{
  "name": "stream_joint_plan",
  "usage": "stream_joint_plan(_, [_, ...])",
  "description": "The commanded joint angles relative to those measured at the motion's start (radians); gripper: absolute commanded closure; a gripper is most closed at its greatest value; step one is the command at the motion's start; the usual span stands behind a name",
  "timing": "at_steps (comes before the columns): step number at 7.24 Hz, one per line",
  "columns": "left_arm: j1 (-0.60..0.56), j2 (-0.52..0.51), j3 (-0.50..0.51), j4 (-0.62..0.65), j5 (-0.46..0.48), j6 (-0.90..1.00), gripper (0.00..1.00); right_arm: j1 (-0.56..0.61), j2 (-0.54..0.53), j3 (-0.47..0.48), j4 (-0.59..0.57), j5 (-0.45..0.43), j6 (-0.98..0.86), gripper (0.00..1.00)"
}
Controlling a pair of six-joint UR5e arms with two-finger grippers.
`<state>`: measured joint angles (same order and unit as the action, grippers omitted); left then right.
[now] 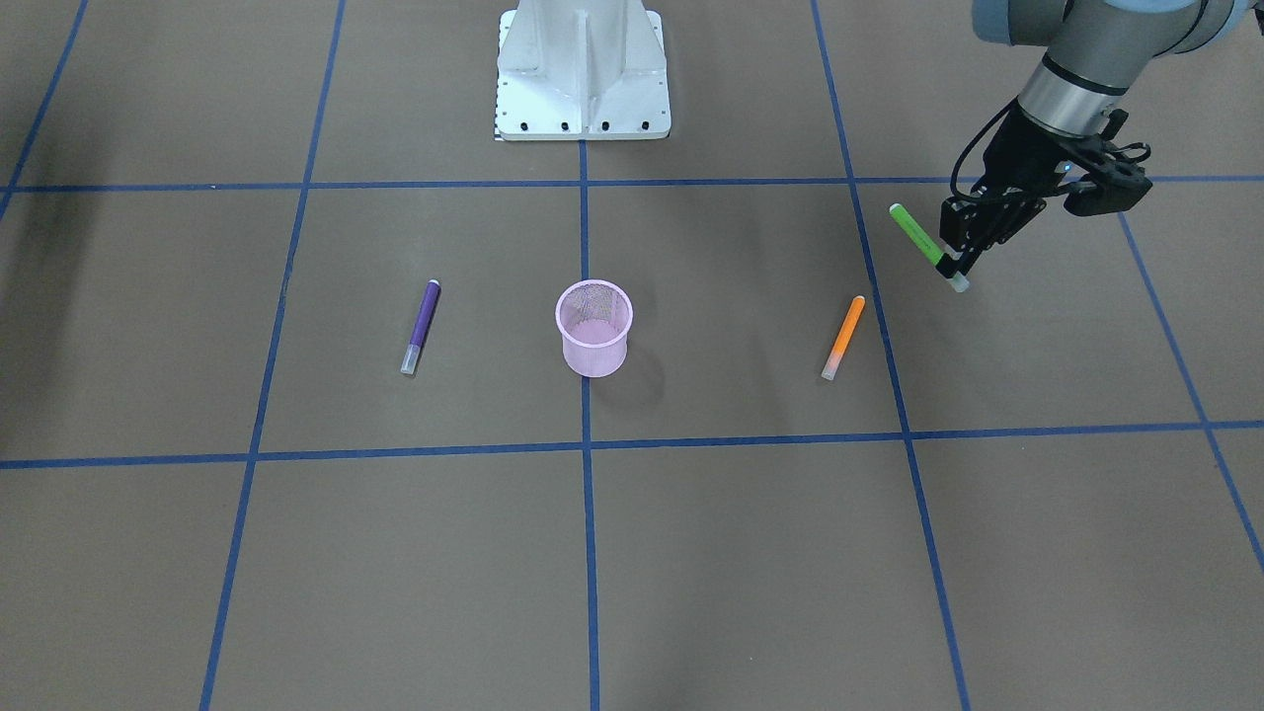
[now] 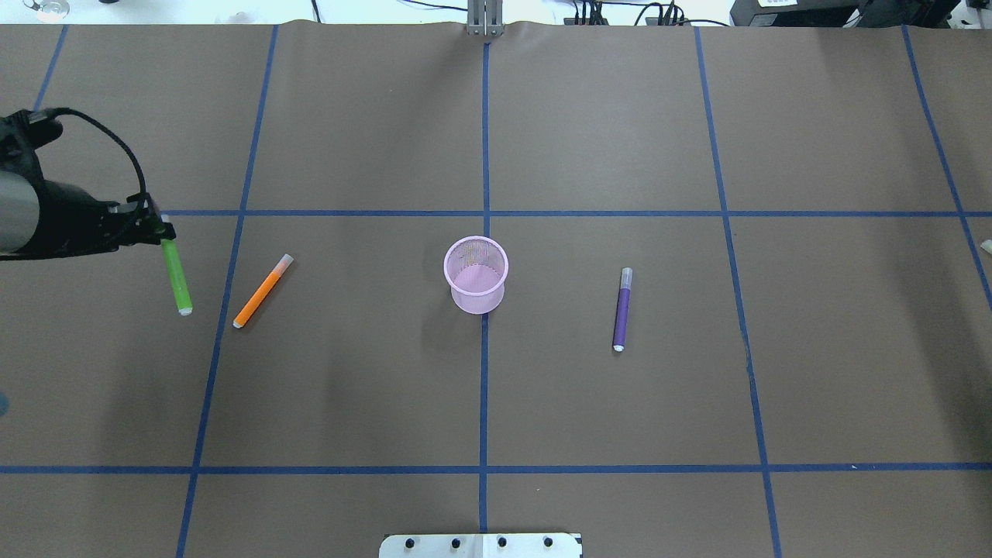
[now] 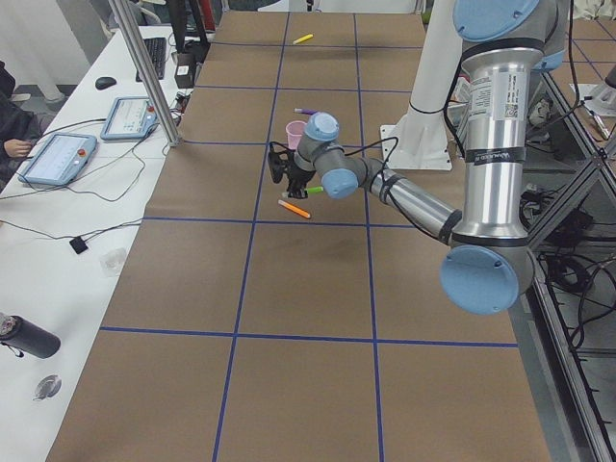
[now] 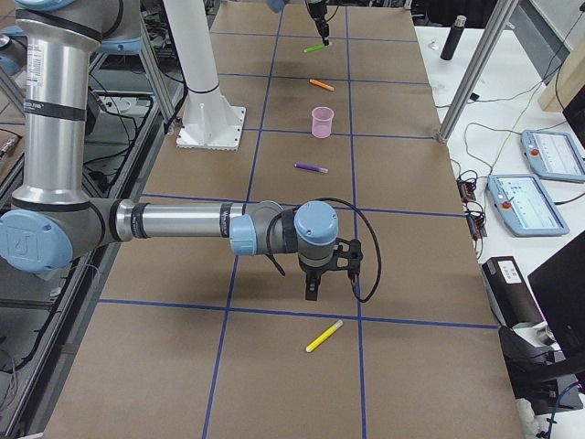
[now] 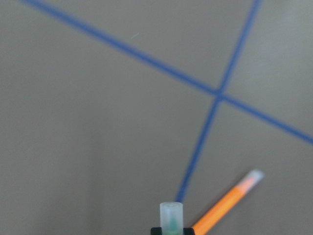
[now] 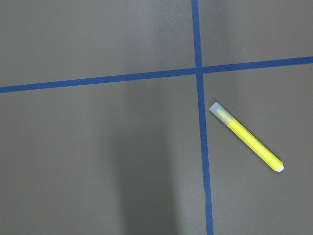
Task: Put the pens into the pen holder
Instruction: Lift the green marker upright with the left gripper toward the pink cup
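Bimanual pen collection, grasp stage. The pen holder (image 1: 592, 360) stands upright on the bench (image 1: 691, 553) and appears empty; all positions are given relative to it.

The purple pen (image 1: 422, 326) lies flat on the robot's right of the holder. The orange pen (image 1: 843, 338) lies flat on the robot's left, at a greater remove. The green pen (image 1: 916, 235) is farther out on that left side, beyond the orange pen, and is clamped in the left end effector (image 1: 954, 267). The jaws are closed narrowly on the barrel just behind the pale cap. The pen slants with its cap end lowest and seems clear of the bench, though the gap is not plain.

Handling: the pens read as light, rigid and smooth, so they are apt to pivot or slip in a two-finger pinch. A hold near mid-barrel, across the short axis, would likely be steadier than this one near the cap. The mesh holder looks light and could tip if its rim is struck.

Pose: the left arm reaches out low, with its wrist pitched down and outward from the holder. The right end effector (image 4: 313, 291) hangs fingers-down, well apart from the holder on the purple pen's side; its jaws are wide open.
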<state>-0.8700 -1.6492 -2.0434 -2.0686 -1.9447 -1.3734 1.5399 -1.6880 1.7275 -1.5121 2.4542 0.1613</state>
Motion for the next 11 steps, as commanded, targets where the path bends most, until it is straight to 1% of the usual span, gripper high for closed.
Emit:
stream_joint_plan(1, [-0.02, -0.24, 0.023, 0.018, 0.092, 0.1, 1.0, -0.011, 0.054, -0.098, 0.0, -0.018, -0.089, 0.0])
stream_joint_plan(2, [-0.015, -0.321, 0.043, 0.016, 0.175, 0.14, 1.0, -0.011, 0.062, -0.147, 0.004, -0.021, -0.139, 0.0])
stream_joint_plan(3, [-0.012, -0.384, 0.058, 0.016, 0.209, 0.143, 1.0, -0.011, 0.077, -0.193, 0.009, -0.027, -0.199, 0.0])
stream_joint_plan(4, [-0.009, -0.452, 0.092, 0.021, 0.243, 0.142, 1.0, -0.011, 0.08, -0.26, 0.083, -0.044, -0.282, 0.0])
stream_joint_plan(5, [0.002, -0.48, 0.12, 0.016, 0.256, 0.142, 1.0, -0.014, 0.093, -0.323, 0.202, -0.102, -0.289, 0.0])
stream_joint_plan(6, [0.028, -0.481, 0.117, 0.013, 0.297, 0.142, 1.0, -0.07, 0.093, -0.344, 0.302, -0.183, -0.295, 0.0])
stream_joint_plan(7, [0.07, -0.492, 0.118, 0.013, 0.358, 0.14, 1.0, -0.101, 0.094, -0.376, 0.373, -0.249, -0.354, 0.0])
stream_joint_plan(9, [0.089, -0.495, 0.12, 0.008, 0.377, 0.139, 1.0, -0.132, 0.1, -0.397, 0.382, -0.247, -0.469, 0.02])
stream_joint_plan(10, [0.12, -0.489, 0.12, 0.001, 0.409, 0.14, 1.0, -0.142, 0.106, -0.414, 0.382, -0.245, -0.5, 0.02])
stream_joint_plan(11, [0.184, -0.492, 0.135, -0.01, 0.519, 0.143, 1.0, -0.153, 0.12, -0.422, 0.382, -0.245, -0.505, 0.03])
